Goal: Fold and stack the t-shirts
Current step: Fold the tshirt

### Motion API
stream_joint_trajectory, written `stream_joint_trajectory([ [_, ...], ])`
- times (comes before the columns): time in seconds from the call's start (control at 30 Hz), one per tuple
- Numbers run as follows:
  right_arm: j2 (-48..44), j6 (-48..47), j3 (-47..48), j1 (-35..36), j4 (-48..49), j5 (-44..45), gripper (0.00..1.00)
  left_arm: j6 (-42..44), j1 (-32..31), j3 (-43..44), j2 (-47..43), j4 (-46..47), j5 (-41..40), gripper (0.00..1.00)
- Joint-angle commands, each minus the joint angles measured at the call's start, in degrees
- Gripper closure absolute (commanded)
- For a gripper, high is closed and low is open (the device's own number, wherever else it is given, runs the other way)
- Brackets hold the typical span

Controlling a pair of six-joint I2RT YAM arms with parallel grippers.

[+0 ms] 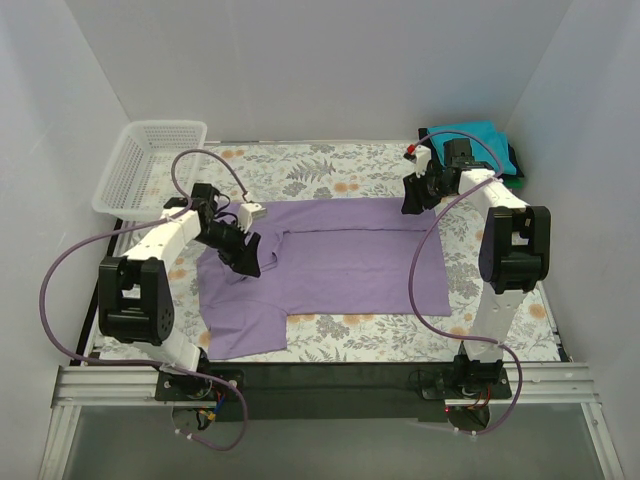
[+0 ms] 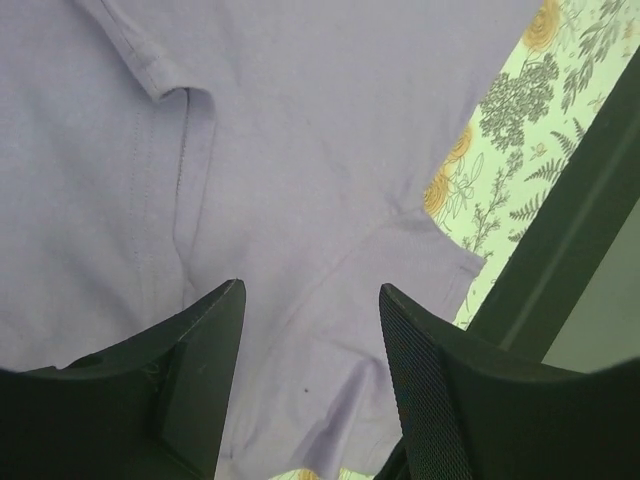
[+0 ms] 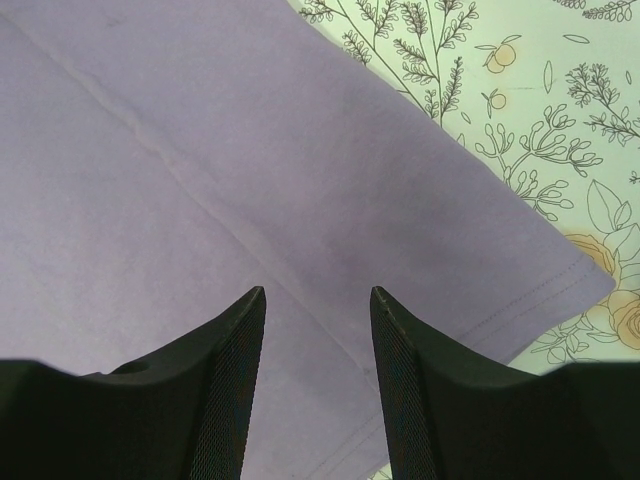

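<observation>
Lavender t-shirt (image 1: 340,260): lying across the middle of the counter (image 1: 330,165) with its far side folded inward, sleeves to the left, straight hem to the right.
Shirt edges: the hem corner in the right wrist view is crisp with a stitched line; the left wrist view shows a sleeve seam and soft creases.
Left fingers (image 2: 205,370): parted, nothing between them, above the shirt's left part near a sleeve.
Right fingers (image 3: 235,370): parted, gripping nothing, above the shirt's far right hem corner.
Folded teal t-shirt (image 1: 472,133): far right corner, a neat rectangle lying on something darker, apart from the lavender one.
Basket (image 1: 150,165): white plastic mesh, far left corner, partly past the counter's edge.
Open room: bare floral cloth (image 1: 300,170) along the far side between basket and folded pile, and a narrower strip near and right of the shirt.
Textures: matte soft knit, printed cloth, ribbed black finger pads.
</observation>
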Motion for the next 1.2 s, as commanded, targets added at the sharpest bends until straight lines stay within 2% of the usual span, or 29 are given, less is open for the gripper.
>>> stream_joint_trajectory([
  [0.0,-1.17,-0.75,2.16,-0.34,-0.76,-0.76,0.47,-0.59,1.41,2.78,-3.48,0.45,3.54,0.45],
  [0.07,-1.09,-0.92,2.25,-0.34,-1.03,0.02,0.47,-7.32,3.07,4.45,-1.82,4.56,2.85,0.46],
  [0.17,-0.82,-1.54,2.33,-0.34,-1.64,1.34,0.48,-17.16,4.22,6.9,1.43,12.55,-2.5,0.53],
  [0.3,1.54,-1.71,3.39,-0.34,-3.31,4.41,0.51,-23.52,4.31,9.89,5.21,19.78,-6.21,0.55],
  [0.43,3.22,-1.98,4.0,-0.34,-4.19,7.14,0.54,-28.54,2.65,12.8,10.65,21.47,-7.88,0.56],
  [0.73,3.84,-2.68,3.65,-0.26,-4.63,8.9,0.55,-28.81,-5.7,6.48,12.25,23.49,-13.76,0.61],
  [0.87,4.63,-1.89,4.79,-0.34,-4.98,8.11,0.55,-28.99,-11.14,6.39,14.01,22.26,-12.28,0.63],
  [0.97,4.54,-1.8,5.32,-0.34,-5.25,8.11,0.55,-28.9,-12.38,8.4,15.15,19.54,-7.36,0.67],
  [1.03,4.54,-1.98,5.32,-0.26,-5.33,8.46,0.56,-28.29,-12.74,8.94,15.07,18.39,-6.56,0.7],
  [1.17,3.75,-2.59,5.06,-0.34,-6.04,8.29,0.56,-27.32,-11.69,8.68,10.86,18.38,-7.17,0.71],
])
